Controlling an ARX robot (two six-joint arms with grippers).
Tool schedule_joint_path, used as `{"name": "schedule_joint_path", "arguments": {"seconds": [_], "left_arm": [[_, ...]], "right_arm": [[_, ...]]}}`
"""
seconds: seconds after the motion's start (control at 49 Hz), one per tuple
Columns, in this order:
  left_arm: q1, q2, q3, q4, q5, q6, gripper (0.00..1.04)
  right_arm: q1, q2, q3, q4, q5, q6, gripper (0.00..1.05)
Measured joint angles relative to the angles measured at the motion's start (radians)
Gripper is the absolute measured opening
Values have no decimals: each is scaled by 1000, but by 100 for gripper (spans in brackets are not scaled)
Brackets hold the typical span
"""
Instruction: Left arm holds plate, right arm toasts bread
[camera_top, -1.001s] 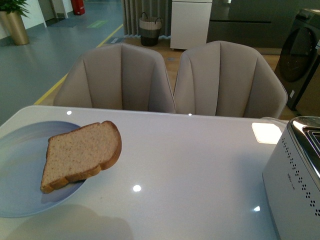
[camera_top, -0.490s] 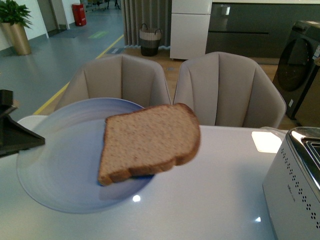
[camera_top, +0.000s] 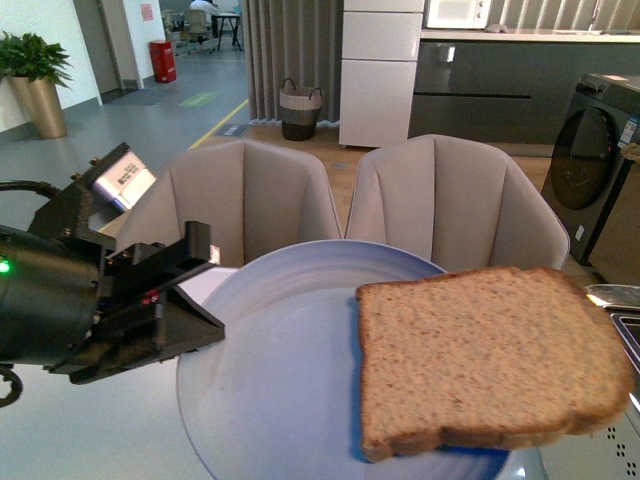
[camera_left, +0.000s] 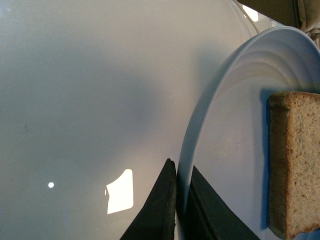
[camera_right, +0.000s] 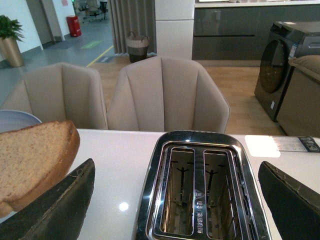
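My left gripper (camera_top: 196, 336) pinches the plate's (camera_top: 280, 350) left rim, holding it over the surface (camera_left: 75, 100). The bread (camera_top: 490, 350) lies on its right side, overhanging the rim. My right gripper (camera_right: 175, 170) hangs spread wide above the toaster (camera_right: 199, 192).

In the front view the bread (camera_top: 480, 360) is covering the plate's (camera_top: 270, 400) right part and part of the toaster (camera_top: 628, 335). The plate's near rim is running off the bottom edge, and the left arm (camera_top: 60, 300) is being cut by the left edge.
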Motion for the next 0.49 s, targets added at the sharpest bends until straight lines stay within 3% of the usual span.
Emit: {"name": "schedule_joint_path", "arguments": {"seconds": [0.204,0.49], "left_arm": [[-83,-22,0,6,-7,-47,3],[-107,-59,0,6,-17,-95,3]], "right_arm": [[0,0,0,0,0,0,96],[0,0,0,0,0,0,96]]}}
